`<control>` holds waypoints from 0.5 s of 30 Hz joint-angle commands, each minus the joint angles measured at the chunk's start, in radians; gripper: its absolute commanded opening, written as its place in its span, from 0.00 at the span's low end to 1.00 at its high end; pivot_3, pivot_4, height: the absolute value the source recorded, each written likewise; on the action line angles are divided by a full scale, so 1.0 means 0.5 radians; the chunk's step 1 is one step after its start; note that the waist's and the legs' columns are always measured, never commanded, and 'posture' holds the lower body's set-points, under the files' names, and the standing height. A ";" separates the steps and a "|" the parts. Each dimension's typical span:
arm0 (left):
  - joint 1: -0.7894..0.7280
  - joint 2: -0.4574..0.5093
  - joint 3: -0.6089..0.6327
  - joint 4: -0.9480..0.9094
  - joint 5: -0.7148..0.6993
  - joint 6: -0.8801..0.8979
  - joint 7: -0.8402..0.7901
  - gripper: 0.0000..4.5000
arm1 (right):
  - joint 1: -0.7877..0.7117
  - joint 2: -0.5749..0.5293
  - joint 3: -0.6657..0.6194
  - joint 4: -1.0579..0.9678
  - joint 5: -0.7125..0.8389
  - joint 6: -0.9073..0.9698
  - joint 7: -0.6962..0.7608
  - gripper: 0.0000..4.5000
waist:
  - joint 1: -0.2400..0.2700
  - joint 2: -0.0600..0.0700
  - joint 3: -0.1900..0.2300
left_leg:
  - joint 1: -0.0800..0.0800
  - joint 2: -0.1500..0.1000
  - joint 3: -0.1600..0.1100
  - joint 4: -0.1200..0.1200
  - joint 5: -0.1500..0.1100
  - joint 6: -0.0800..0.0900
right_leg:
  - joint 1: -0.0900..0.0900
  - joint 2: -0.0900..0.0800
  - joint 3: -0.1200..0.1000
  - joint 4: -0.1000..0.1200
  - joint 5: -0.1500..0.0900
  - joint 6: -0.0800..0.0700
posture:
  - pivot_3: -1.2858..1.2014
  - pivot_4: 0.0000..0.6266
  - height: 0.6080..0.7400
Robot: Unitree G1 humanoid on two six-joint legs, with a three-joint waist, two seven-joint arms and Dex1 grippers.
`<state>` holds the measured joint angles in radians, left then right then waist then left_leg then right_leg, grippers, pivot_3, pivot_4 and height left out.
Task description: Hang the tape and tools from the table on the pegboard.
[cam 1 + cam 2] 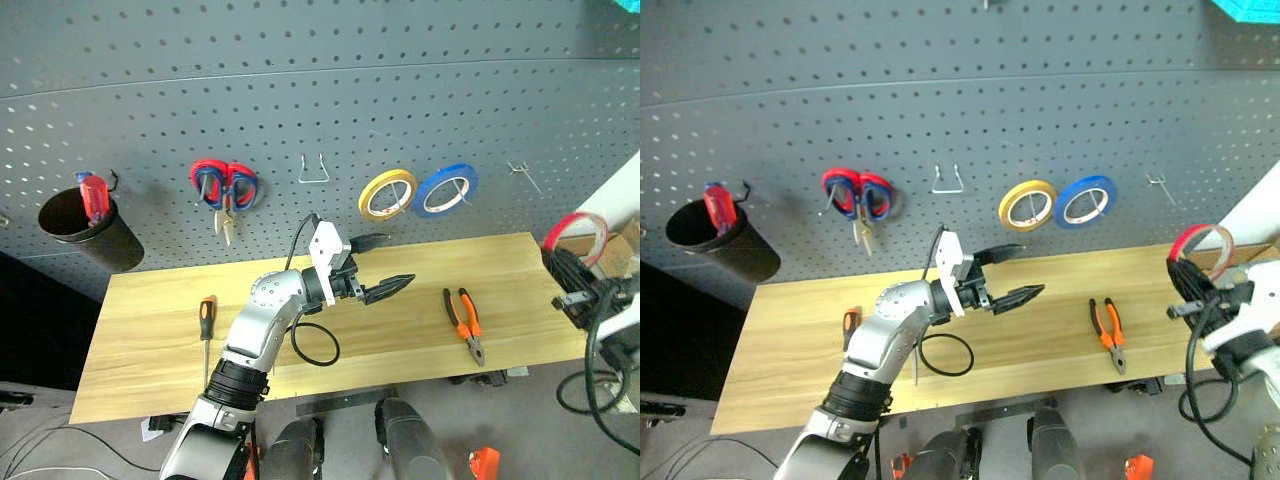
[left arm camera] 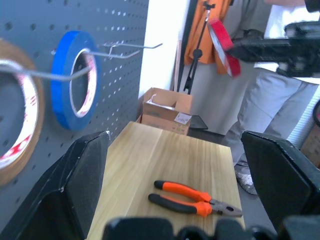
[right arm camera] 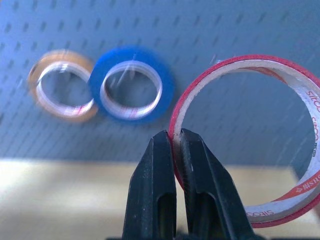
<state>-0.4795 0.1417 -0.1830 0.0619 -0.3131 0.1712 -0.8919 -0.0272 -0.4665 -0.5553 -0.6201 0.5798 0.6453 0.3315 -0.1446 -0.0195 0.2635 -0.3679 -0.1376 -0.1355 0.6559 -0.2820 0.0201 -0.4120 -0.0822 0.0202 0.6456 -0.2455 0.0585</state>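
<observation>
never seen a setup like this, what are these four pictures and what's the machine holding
It is a humanoid robot with two arms, each ending in a two-fingered black gripper. Two pictures come from cameras in its head, looking down over a wooden table against a grey pegboard. The other two come from cameras on its wrists. The right gripper is shut on a red tape ring, lifted off the table. The left gripper is open and holds nothing. On the table lie orange-handled pliers and a screwdriver. Yellow tape, blue tape and scissors hang on the board.

Orange-handled pliers [image 2: 195, 198] lie on the table [image 2: 150, 165] below blue tape [image 2: 75, 80].
</observation>
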 commanded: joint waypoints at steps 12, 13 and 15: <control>0.063 0.055 0.016 -0.131 0.005 -0.046 0.101 1.00 | -0.448 -0.142 0.294 0.790 -0.288 -0.388 0.138 0.01 | 0.005 0.002 -0.001 | -0.005 0.010 0.002 0.010 -0.005 0.003 | -0.003 0.012 0.003 0.000 0.003 -0.003 | 0.39 0.39 1.00; 0.067 0.059 0.016 -0.138 0.004 -0.044 0.104 1.00 | -0.464 -0.146 0.310 0.820 -0.294 -0.402 0.155 0.01 | 0.006 0.002 -0.001 | -0.006 0.012 0.002 0.010 -0.005 0.003 | -0.005 0.013 0.003 0.001 0.003 -0.004 | 0.39 0.39 1.00; 0.069 0.066 0.013 -0.141 0.007 -0.050 0.116 1.00 | -0.501 -0.147 0.338 0.876 -0.309 -0.431 0.173 0.01 | 0.006 0.003 -0.002 | -0.016 0.013 0.003 0.013 -0.005 0.002 | -0.015 0.014 0.004 0.003 0.006 -0.007 | 0.39 0.38 1.00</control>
<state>-0.4437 0.1743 -0.1807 0.0444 -0.3071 0.1621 -0.8388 -0.2596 -0.5243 -0.3849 -0.1787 0.4342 0.4699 0.4056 -0.1416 -0.0178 0.2625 -0.3790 -0.1309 -0.1337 0.6634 -0.2842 0.0210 -0.4223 -0.0744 0.0221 0.6473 -0.2414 0.0548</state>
